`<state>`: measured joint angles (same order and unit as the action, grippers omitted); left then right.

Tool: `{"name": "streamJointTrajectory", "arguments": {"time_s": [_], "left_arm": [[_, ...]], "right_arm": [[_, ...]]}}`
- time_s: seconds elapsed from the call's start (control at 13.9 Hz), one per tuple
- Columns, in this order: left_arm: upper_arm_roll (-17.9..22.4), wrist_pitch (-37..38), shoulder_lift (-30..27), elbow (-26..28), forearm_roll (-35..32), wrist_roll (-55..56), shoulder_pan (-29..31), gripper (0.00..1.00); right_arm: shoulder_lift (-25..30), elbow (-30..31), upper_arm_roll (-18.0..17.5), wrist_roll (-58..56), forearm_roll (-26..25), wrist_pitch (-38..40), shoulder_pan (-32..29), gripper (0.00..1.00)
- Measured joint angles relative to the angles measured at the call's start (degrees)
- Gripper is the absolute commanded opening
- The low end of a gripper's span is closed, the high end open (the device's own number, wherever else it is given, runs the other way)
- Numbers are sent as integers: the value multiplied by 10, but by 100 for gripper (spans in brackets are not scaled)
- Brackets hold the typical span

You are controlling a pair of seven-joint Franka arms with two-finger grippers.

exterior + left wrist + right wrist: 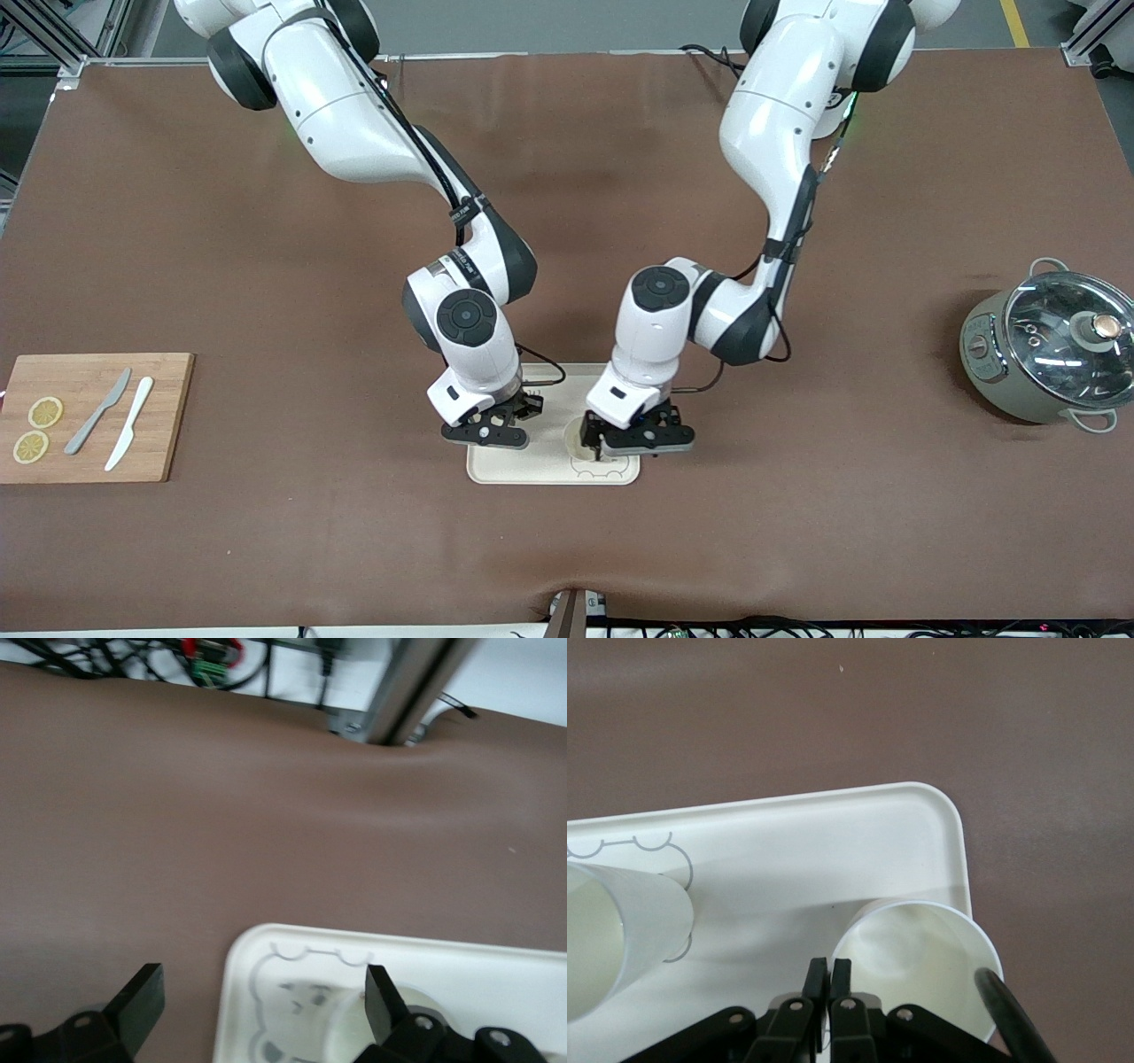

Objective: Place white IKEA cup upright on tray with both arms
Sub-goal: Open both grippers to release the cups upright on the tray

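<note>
No lettering is showing clearly enough to be read in any of the views. The tray [496, 471] is showing only part of a grey bear outline drawing, in the front view and both wrist views. A dark band on the right arm [354, 115] is carrying small pale print too tiny to make out.

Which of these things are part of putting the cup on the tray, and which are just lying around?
Job: tray, cup at the open left gripper, second cup pinched at its rim by the right gripper.
Lying about: cutting board, lemon slices, grey knife, white knife, lidded pot.
</note>
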<state>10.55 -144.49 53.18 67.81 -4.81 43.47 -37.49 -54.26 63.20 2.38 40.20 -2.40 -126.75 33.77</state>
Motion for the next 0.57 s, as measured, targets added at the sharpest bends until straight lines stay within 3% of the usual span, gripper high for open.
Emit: {"name": "streamJointTrajectory", "arguments": {"time_s": [0.07,0.36,0.57], "left_arm": [[-1,15,-10,0,0,-18,15,100],[-30,100,-47,0,10,-140,88,100],[-102,132,-72,0,62,-250,188,100]], "right_arm": [[-2,0,0,0,0,-2,0,97],[-6,-2,1,0,0,-9,0,100],[0,-16,8,0,0,-3,-4,100]]}}
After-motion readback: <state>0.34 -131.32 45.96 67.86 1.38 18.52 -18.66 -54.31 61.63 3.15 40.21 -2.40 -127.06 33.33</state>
